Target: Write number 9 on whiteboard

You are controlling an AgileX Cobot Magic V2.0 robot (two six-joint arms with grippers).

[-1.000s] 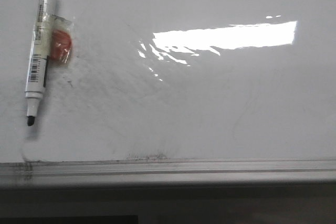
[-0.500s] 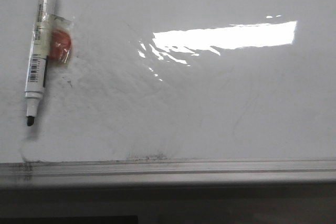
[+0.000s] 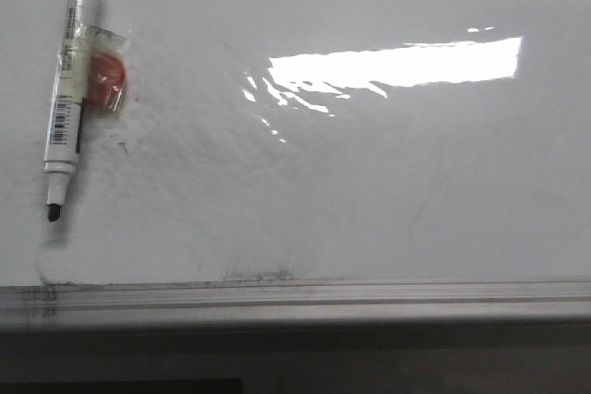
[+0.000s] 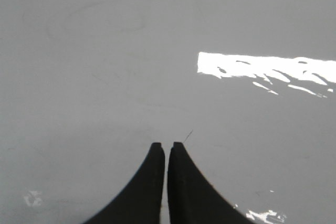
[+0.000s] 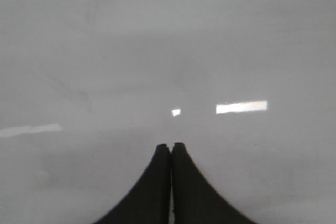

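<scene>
While the whiteboard [image 3: 369, 182] fills the front view, no drawn 9 shows on it, only faint grey smudges. A marker [image 3: 68, 80] lies uncapped near the board's upper left corner, an orange-red piece [image 3: 106, 80] taped just beside it, well apart from the bright reflection [image 3: 397, 64]. Left jaws [image 4: 167, 146] and right jaws [image 5: 171, 147] are both closed, holding nothing.

barcode on marker [image 3: 70, 85] label, print too small to read
</scene>
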